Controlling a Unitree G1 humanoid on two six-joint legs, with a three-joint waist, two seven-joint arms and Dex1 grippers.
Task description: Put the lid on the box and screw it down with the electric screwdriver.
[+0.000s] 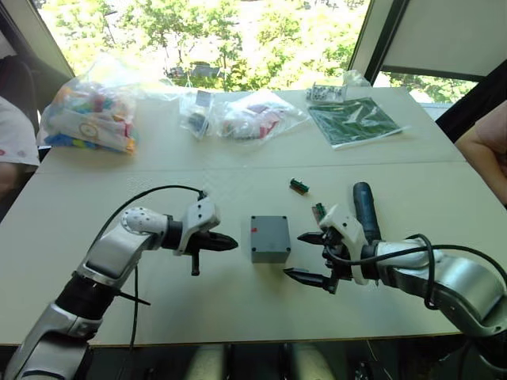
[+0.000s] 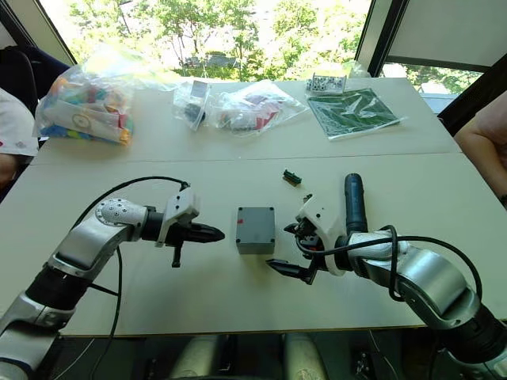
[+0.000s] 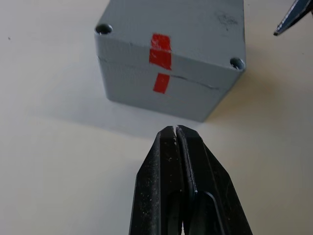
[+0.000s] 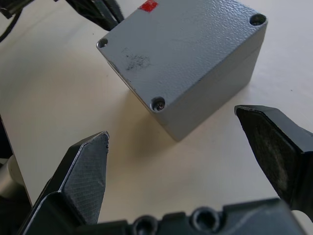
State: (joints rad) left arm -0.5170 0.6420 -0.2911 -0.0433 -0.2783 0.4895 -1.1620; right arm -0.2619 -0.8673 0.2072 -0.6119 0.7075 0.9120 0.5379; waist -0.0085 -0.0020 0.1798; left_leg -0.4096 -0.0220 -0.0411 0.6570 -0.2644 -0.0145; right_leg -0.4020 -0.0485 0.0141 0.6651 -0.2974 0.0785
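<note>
We see the lid [image 4: 190, 44] seated on the box [image 1: 270, 239]; our left gripper [image 1: 228, 243] is closed and empty, our right gripper [image 1: 310, 256] wide open, empty, screwdriver [image 1: 365, 210] behind.

Pale table [image 1: 119, 237], clear bag of colourful parts [image 1: 89, 115] at far left, two smaller clear bags [image 1: 242, 115] mid-far edge, green printed sheet [image 1: 352, 121] far right, small green component [image 1: 299, 186] near centre, trees behind window.

A lab or office: pale worktable [image 1: 238, 170], bagged parts [image 1: 87, 111] (by a window [image 1: 214, 39])
</note>
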